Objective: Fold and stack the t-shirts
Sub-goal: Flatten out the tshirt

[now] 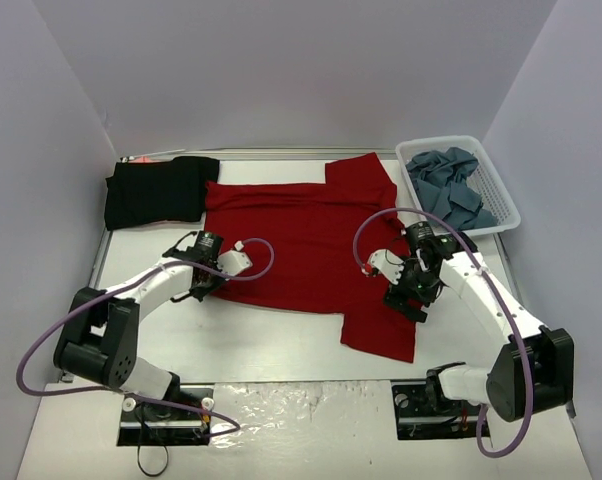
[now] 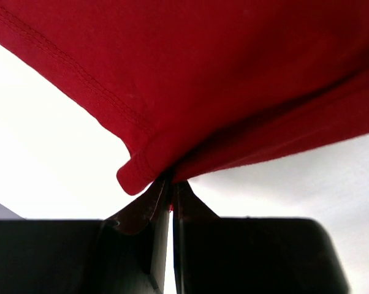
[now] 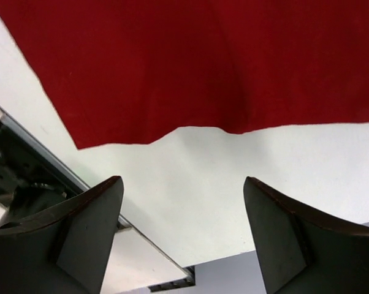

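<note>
The red shirt [image 1: 301, 240] is lying spread on the table [image 1: 251, 340]. The left gripper [image 2: 171, 184] is pinching its hem corner, jaws fully closed. The right gripper [image 3: 181, 190] is hanging wide open near the sleeve at the front right, holding nothing. The black shirt [image 1: 156, 190] is lying at the far left, and the grey-blue shirts [image 1: 449, 185] are sitting in the basket [image 1: 506, 205].

I can read nothing here. No letters, labels, brand marks or numbers show on the dark red t-shirt [image 1: 301, 245], the black t-shirt [image 1: 156, 192] beside it, the white basket [image 1: 501, 190] or the desk [image 1: 271, 335].
</note>
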Motion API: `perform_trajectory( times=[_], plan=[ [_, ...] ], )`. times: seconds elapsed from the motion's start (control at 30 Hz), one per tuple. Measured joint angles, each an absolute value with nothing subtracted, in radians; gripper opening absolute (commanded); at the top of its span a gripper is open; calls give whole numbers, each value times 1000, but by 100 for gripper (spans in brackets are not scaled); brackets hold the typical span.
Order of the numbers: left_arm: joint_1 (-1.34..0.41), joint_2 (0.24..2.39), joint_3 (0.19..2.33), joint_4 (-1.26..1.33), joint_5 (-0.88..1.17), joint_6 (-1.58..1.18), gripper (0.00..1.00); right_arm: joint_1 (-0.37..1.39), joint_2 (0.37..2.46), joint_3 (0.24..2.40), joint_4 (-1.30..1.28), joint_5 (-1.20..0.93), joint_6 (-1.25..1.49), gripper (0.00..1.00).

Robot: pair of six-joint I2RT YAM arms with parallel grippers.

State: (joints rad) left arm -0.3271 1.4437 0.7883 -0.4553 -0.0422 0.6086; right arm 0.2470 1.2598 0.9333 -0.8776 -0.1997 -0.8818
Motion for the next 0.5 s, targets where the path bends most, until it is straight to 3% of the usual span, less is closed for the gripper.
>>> perform_trajectory(
  times=[0.5],
  plan=[
    [-273, 1581, 863, -369, -163, 516, 2, 353, 1521, 939, -900, -273, -976, 64]
  ],
)
